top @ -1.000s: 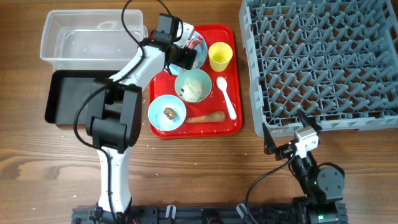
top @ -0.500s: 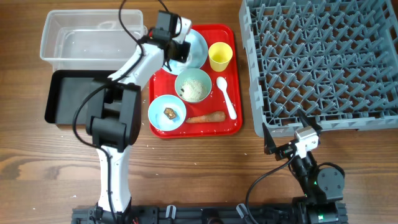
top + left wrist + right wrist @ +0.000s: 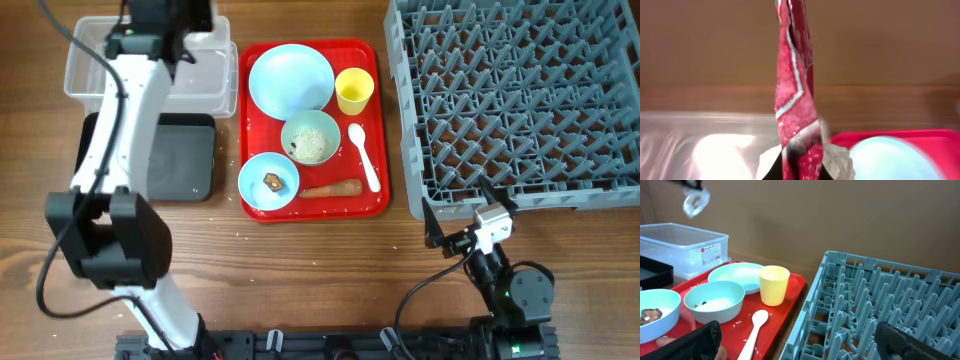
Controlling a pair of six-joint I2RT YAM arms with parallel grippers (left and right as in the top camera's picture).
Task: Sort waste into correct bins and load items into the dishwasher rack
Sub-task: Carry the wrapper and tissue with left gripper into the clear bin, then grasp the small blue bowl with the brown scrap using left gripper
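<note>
My left gripper [image 3: 801, 172] is shut on the red snack wrapper [image 3: 792, 95], with crumpled white tissue [image 3: 837, 159] bunched beside it. In the overhead view the left gripper [image 3: 168, 18] hangs over the clear tub [image 3: 205, 88]. The black bin [image 3: 175, 160] lies just in front of the tub. On the red tray [image 3: 312, 213] sit the bare plate [image 3: 291, 80], yellow cup [image 3: 354, 91], pale bowl with rice [image 3: 310, 137], blue bowl with a brown scrap [image 3: 268, 182], carrot [image 3: 332, 189] and spoon [image 3: 364, 157]. My right gripper [image 3: 465, 212] is open near the rack's [image 3: 520, 100] front edge.
Small glints of light dot the tray beside the spoon [image 3: 754, 330]. The rack's near corner [image 3: 827, 260] rises close to the tray's right side. My right arm's base stands at the table's front edge.
The left gripper shut on the wrapper over the plate, lifted it and swung left to above the clear tub. The plate now lies bare. My right arm has not moved.
</note>
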